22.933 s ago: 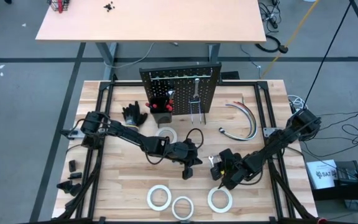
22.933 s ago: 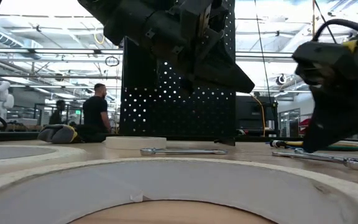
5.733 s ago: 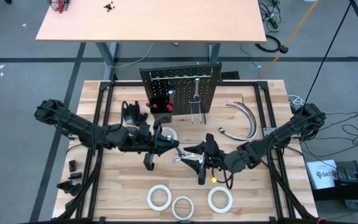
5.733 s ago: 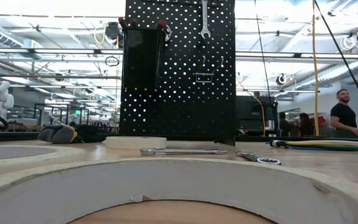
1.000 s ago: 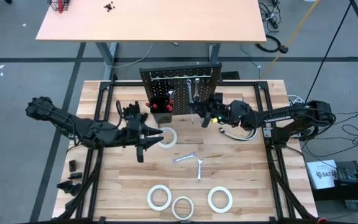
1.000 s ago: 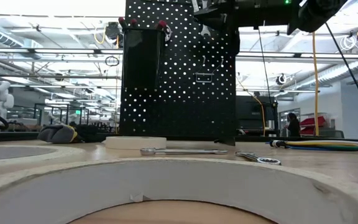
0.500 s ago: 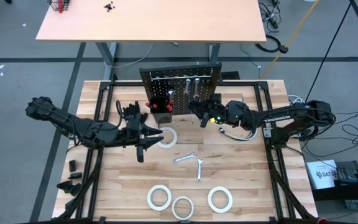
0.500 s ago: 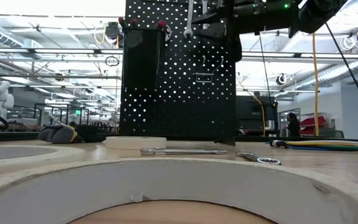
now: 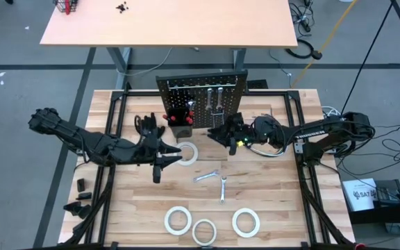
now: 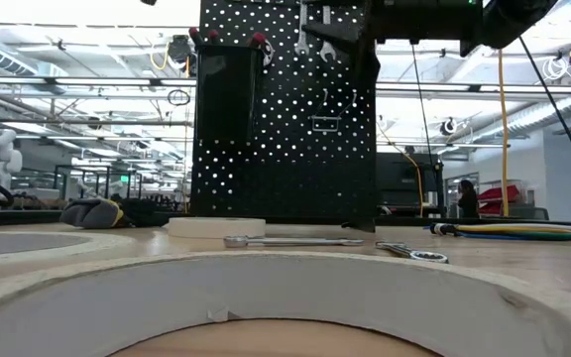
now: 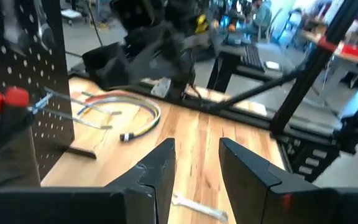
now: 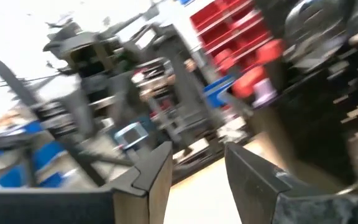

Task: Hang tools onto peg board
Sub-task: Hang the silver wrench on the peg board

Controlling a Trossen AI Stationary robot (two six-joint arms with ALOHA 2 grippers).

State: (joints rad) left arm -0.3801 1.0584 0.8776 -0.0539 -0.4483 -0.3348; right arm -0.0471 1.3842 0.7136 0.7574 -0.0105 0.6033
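Observation:
The black peg board (image 9: 201, 101) (image 10: 285, 119) stands upright at the table's far middle. Two silver wrenches (image 9: 215, 98) (image 10: 315, 38) hang side by side near its top. Red-handled screwdrivers (image 10: 257, 40) stick out of its black bin (image 10: 228, 94). My right gripper (image 9: 215, 133) (image 12: 197, 168) hovers open just in front of the board, holding nothing. My left gripper (image 9: 169, 160) (image 11: 194, 165) hovers open above a white tape roll (image 9: 186, 154) that lies flat. Two more wrenches (image 9: 207, 176) (image 9: 222, 187) lie flat on the table.
Three tape rolls (image 9: 178, 219) (image 9: 204, 230) (image 9: 245, 223) lie along the near edge; one fills the low view's foreground (image 10: 266, 297). Black gloves (image 9: 148, 125) lie left of the board, curved hoses (image 9: 276, 135) (image 11: 126, 112) right of it. A black frame (image 9: 297, 149) borders the tabletop.
My right gripper has let go of a wrench, which now hangs on the peg board beside the first one. The gripper has drawn back from the board toward the table's near edge and turned a little.

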